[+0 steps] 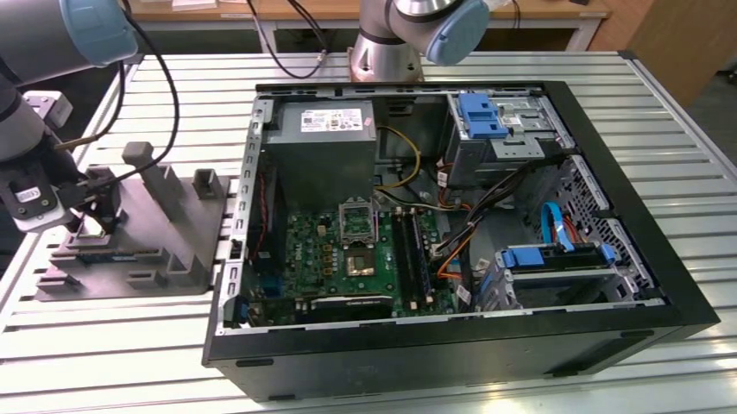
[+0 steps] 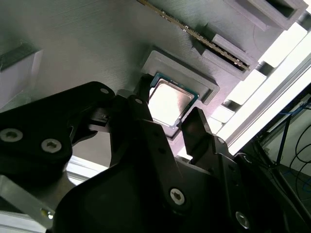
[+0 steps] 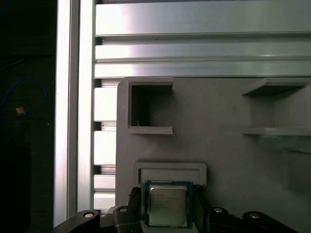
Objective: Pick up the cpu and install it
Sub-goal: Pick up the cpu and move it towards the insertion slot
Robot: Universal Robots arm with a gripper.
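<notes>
Here's the gripper, and it is part open around the cpu: in both wrist views the black fingers stand just clear of two opposite edges of the little square chip. In the first wrist view the cpu sits squarely between the fingertips of the gripper, silver-grey lid facing the camera and green rim showing all round.

Right under the chip is the grey plastic holder block, and the cpu lies at its shallow raised-rim pocket. Whether the chip rests in that pocket or is just clear of it, I cannot tell. Just past the pocket there's an open square recess moulded into the block. Near the gripper, a slim circuit board stands on edge in a slot.

In the exterior view the gripper is down on the holder block, among its upright posts.

Well apart from the gripper, toward the exterior view's right, the open computer case lies on the slatted aluminium table. Inside is the green motherboard with its silver socket frame, dark in the centre. Next to the board is the grey power supply.
</notes>
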